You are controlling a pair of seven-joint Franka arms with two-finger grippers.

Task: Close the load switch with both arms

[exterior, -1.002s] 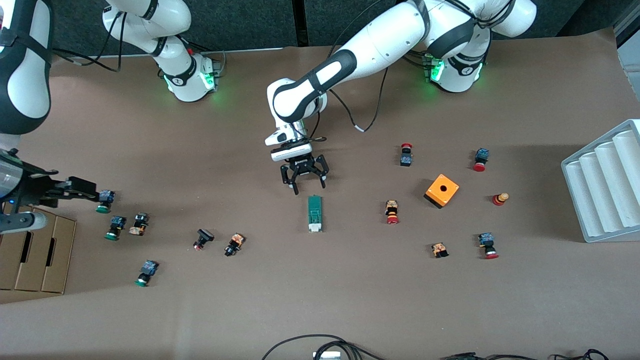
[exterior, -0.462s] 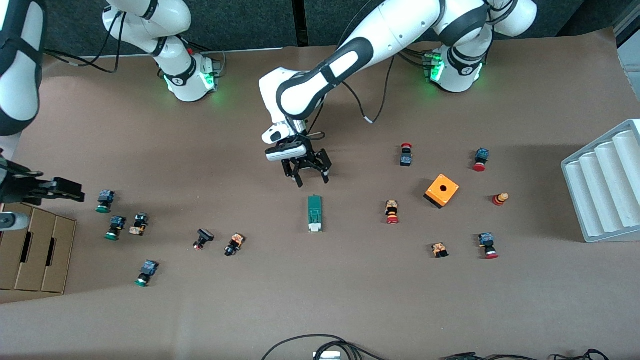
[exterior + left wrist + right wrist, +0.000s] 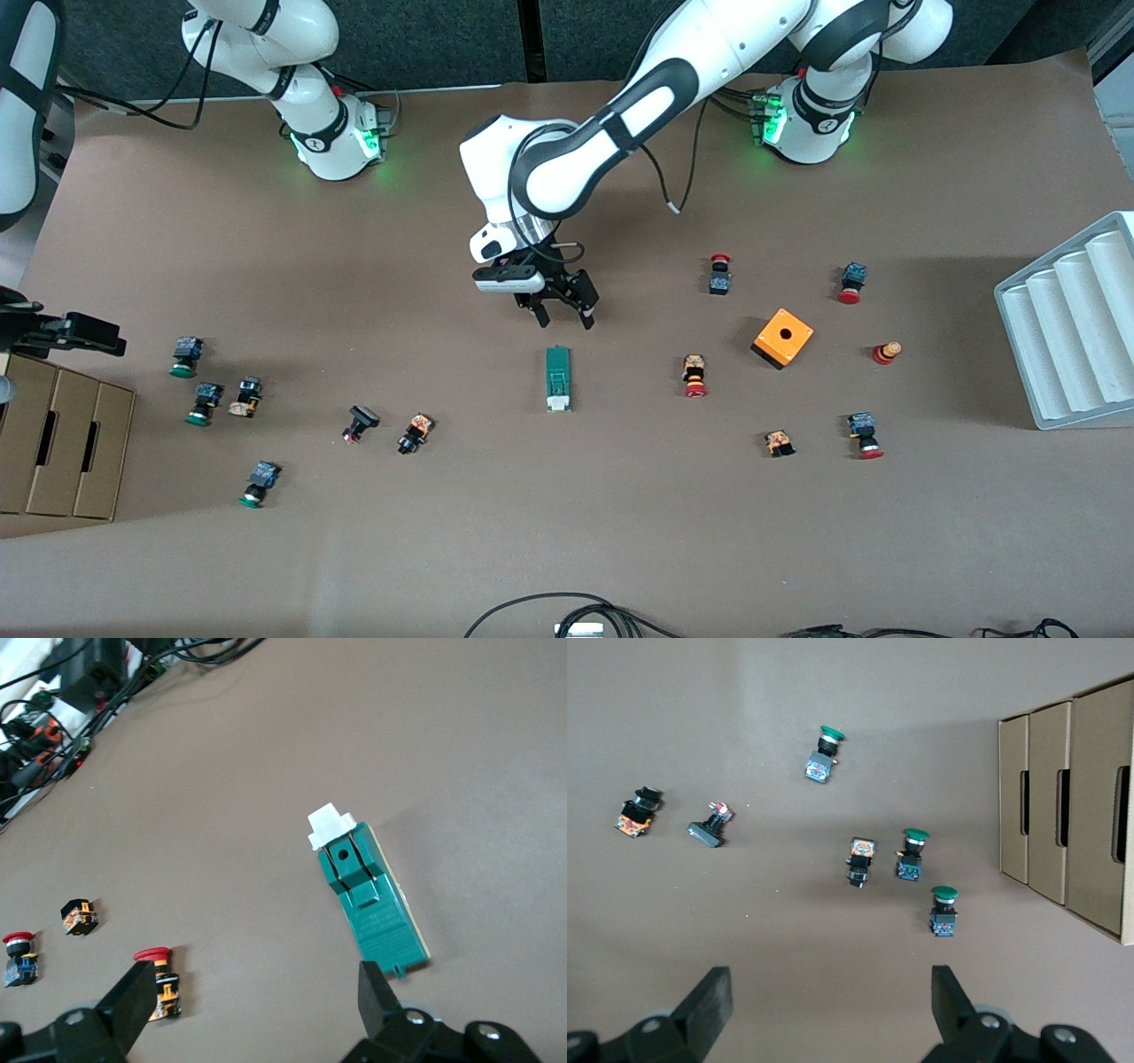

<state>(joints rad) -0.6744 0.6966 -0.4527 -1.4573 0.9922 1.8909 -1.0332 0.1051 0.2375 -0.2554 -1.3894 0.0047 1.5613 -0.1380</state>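
The load switch [image 3: 557, 378] is a narrow green block lying flat mid-table, its white handle piece [image 3: 557, 403] at the end toward the front camera. In the left wrist view the load switch [image 3: 370, 904] shows the white handle [image 3: 330, 827] sticking out past the green body. My left gripper [image 3: 565, 320] hangs open over bare table just off the switch's green end, touching nothing. The left gripper [image 3: 255, 997] has nothing between its fingers. My right gripper [image 3: 93, 335] is open over the table's edge at the right arm's end. The right gripper [image 3: 831, 997] is also empty.
Small push buttons lie scattered at both ends, including a green-capped one [image 3: 184, 357] and a red-capped one [image 3: 695, 376]. An orange box with a hole [image 3: 782, 338] and a white ribbed tray [image 3: 1067, 328] lie toward the left arm's end. Cardboard boxes [image 3: 62, 439] sit under the right gripper.
My left gripper turned and shifted slightly toward the left arm's end, staying open. My right gripper drew back from the green-capped button toward the table's edge.
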